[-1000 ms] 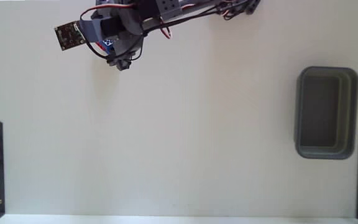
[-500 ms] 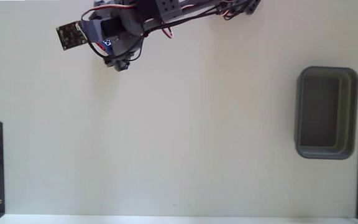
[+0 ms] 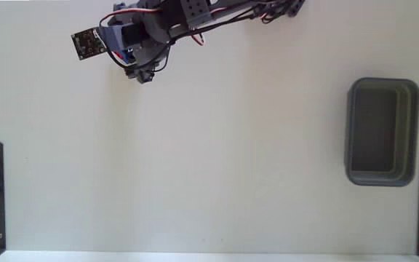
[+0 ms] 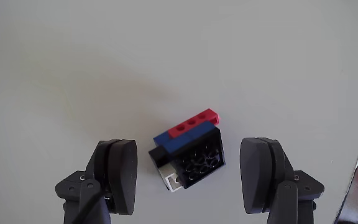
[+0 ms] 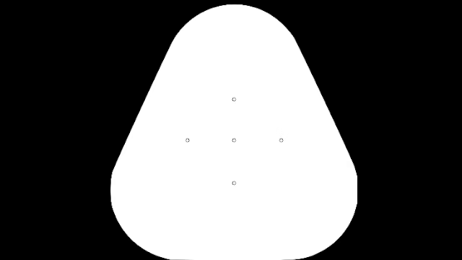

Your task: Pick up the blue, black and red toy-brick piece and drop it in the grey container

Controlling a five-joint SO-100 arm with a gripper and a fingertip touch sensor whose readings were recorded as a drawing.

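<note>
Blue-and-red toy-brick piece [image 4: 188, 152] lies lower centre in the wrist view, turned diagonally, untouched between wide-spread fingers [image 4: 118, 174].

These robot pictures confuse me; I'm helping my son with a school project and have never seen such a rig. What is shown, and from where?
One picture looks down from a fixed camera: a small robot arm reaches over a white table, with a grey container at the right. The other comes from a camera on the arm's wrist. It shows the open gripper, its two dark fingers either side of a toy-brick piece lying on the table. Nothing is held yet; the container looks empty.
</note>
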